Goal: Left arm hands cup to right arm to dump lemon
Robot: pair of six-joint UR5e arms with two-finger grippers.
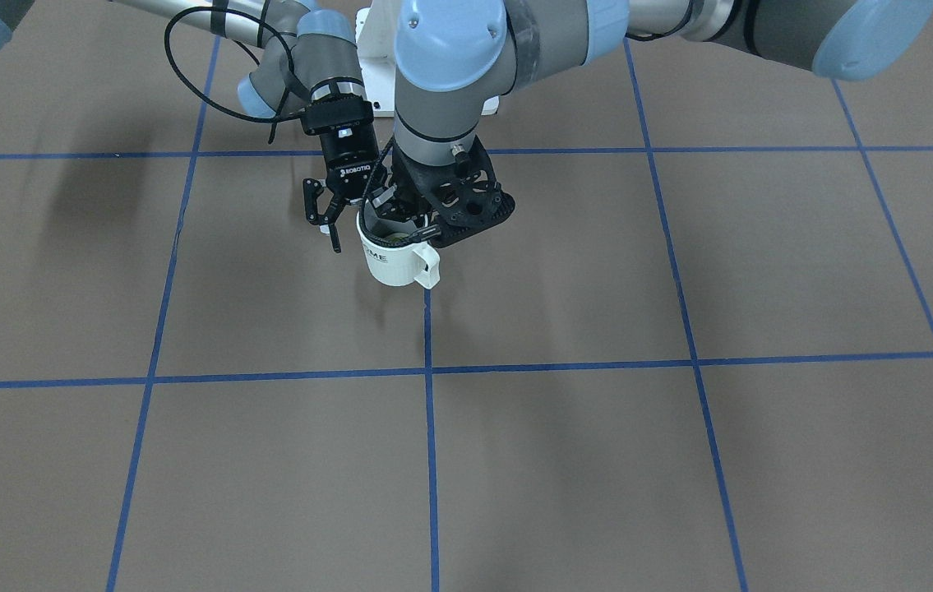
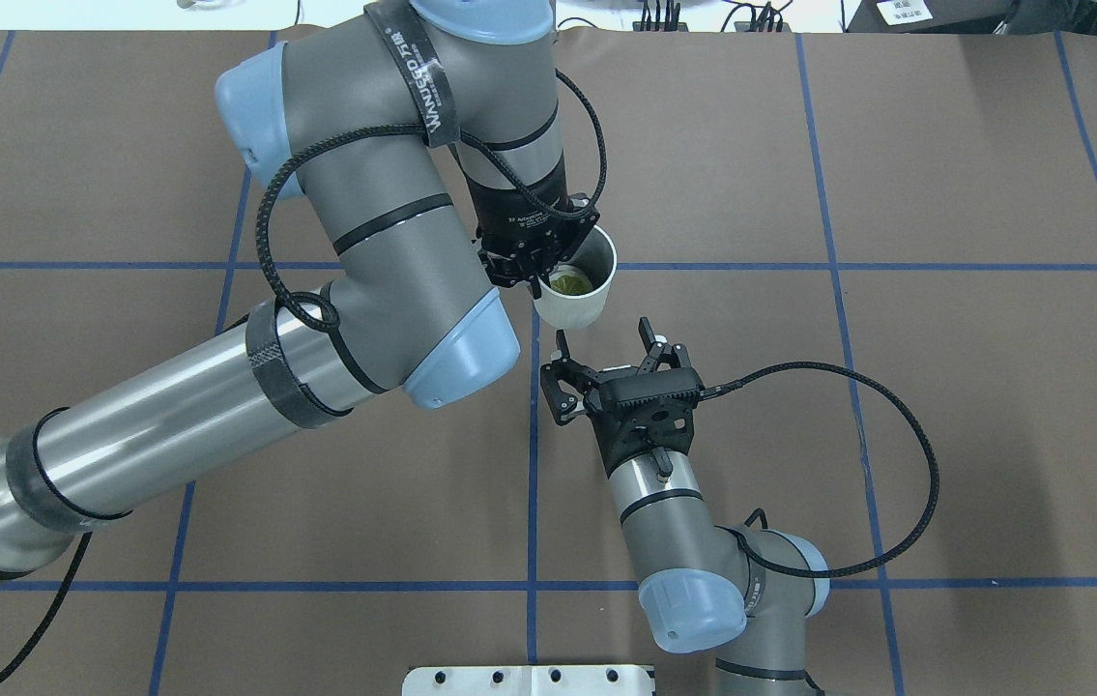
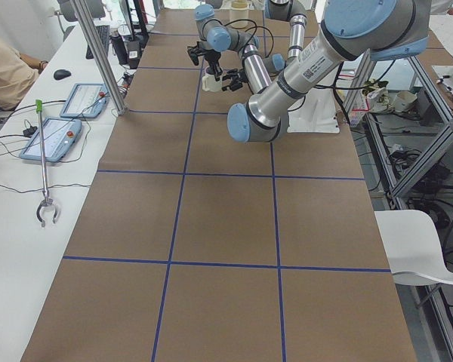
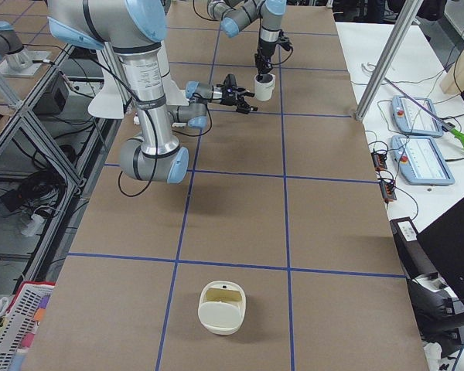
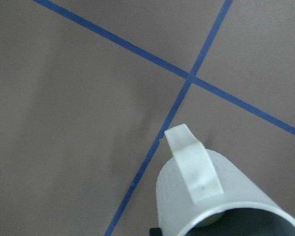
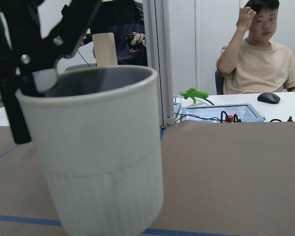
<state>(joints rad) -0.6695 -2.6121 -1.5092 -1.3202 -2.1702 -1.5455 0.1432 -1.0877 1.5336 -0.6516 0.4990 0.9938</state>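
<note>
The white cup (image 2: 579, 298) hangs upright from my left gripper (image 2: 536, 269), which is shut on its rim from above. It is well above the table. The yellowish-green lemon (image 2: 569, 282) lies inside it. In the front view the cup (image 1: 390, 265) shows its handle and part of the black lettering. My right gripper (image 2: 606, 340) is open and empty, level with the cup, its fingers just short of the cup's side. The left half of the right wrist view is taken up by the cup (image 6: 105, 162), with a left finger (image 6: 17, 93) on its rim. The left wrist view shows the handle (image 5: 191, 167).
A cream-white container (image 4: 222, 307) sits far off near the table's end on my right. The brown table carries blue tape lines (image 1: 429, 370). The robot base plate (image 2: 529, 680) is at the near edge. A seated operator (image 6: 255, 64) is beyond the table.
</note>
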